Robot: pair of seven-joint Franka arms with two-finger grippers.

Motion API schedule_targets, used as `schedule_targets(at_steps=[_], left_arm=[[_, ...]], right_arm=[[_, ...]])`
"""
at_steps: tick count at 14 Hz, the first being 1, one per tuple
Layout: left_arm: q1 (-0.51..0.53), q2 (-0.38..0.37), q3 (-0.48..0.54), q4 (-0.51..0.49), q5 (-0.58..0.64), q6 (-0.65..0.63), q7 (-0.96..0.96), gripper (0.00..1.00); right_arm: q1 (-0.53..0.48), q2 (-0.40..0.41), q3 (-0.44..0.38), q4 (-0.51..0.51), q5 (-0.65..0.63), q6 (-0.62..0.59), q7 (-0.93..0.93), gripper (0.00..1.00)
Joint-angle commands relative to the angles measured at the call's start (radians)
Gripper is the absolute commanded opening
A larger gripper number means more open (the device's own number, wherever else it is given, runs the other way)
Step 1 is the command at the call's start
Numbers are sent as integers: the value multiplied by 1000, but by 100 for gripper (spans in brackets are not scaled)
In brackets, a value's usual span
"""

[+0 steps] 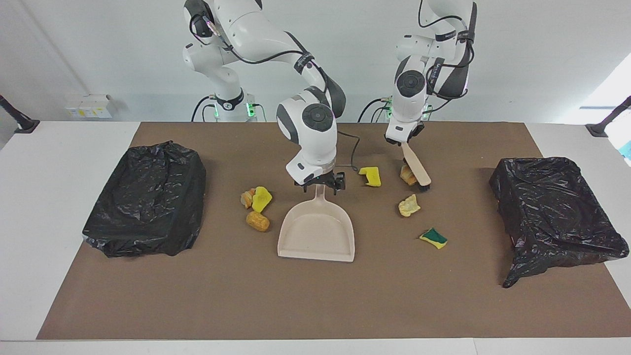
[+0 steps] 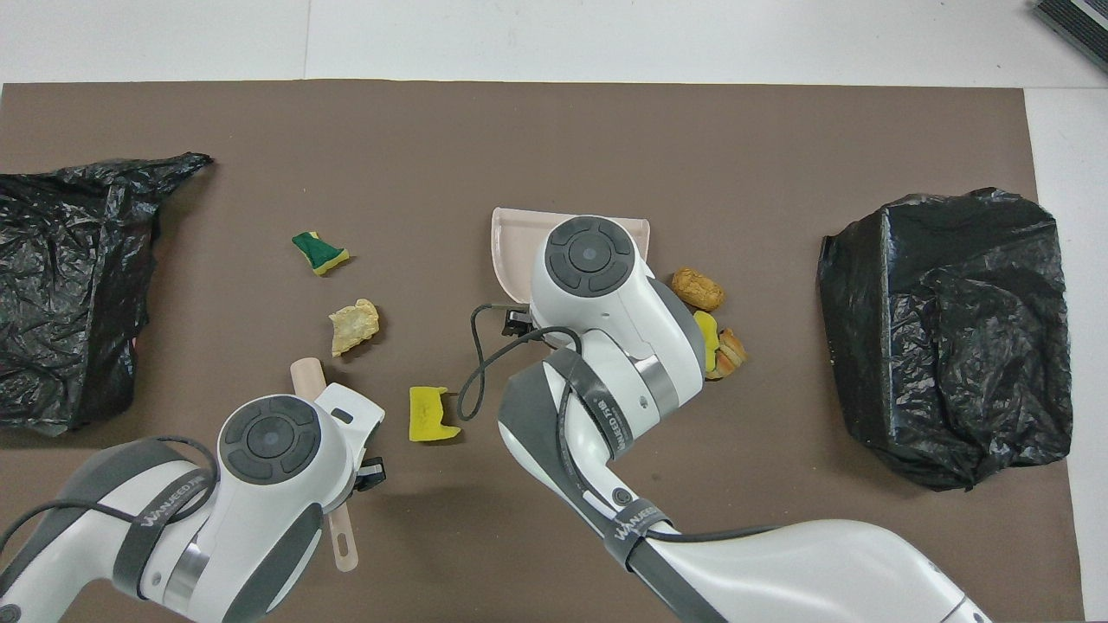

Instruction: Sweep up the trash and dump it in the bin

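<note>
Facing view, bottom up. Dustpan [image 1: 316,231] lies flat at lower centre, mouth toward the camera, pan empty. The trash [image 1: 408,205] is all loose on the brown mat [image 1: 315,305], none in the pan. Green-faced sponge bit [image 1: 434,238] lies lower down toward the left arm's end, with the cream lump above it. Tan lump [image 1: 258,221] lies just beside the pan toward the right arm's end, and a yellow bit [image 1: 262,198] and orange bit [image 1: 247,198] touch each other just above it. Yellow piece [image 1: 370,176] is at mid frame, above the pan. Right gripper [image 1: 319,185] is at frame centre over the dustpan's handle, fingers spread wide on either side of it, nothing grasped. Left gripper [image 1: 404,143], upper centre, is clenched on the brush [image 1: 417,167], which slants down, bristles at the mat beside an orange-tan lump [image 1: 406,173]. Black-bagged bins [image 1: 148,197] [image 1: 557,212] sit at the two mid-frame edges. Step, as I judge it: taking up the pan, with sweeping about to start and dumping not begun. Next: the right gripper should drop and close on the handle, and the brush should push the nearest lump into the pan's mouth; the pan needs steadying or it slides. Writing: arm band [image 2: 164,512] in the overhead view's lower corner reads roughly "WANJEED". Nothing else is legible.
</note>
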Motion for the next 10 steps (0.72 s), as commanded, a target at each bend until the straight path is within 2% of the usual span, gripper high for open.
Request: schedule_targets(at_steps=[1,3,4,5,6,7,8,10], left_arm=[[6,77,-7,96,-29,36,21,0],[14,136,-7,206,-30,-19,32,0],[14,148,-7,240,-30,-56,34,0],[17,142,-6,257,-30,-82,52,0],[22,135,-4,274,-30,-97,84,0],[41,135,-4,294,-30,-114,107,0],[72,133,-4,319,-30,-133,142,0],[124,145,-4,343,-30,-131,284,0]], right_arm=[[14,-71,3,-106,20,14,0,100],[17,-85,3,-133,20,16,-7,97],[17,-87,3,-135,20,17,-7,83],[19,-88,3,-135,20,17,-6,66],[19,-88,3,-135,20,16,-3,43],[19,-88,3,-135,22,11,2,10],[19,-88,3,-133,22,14,13,0],[16,-82,3,-123,31,17,10,0]])
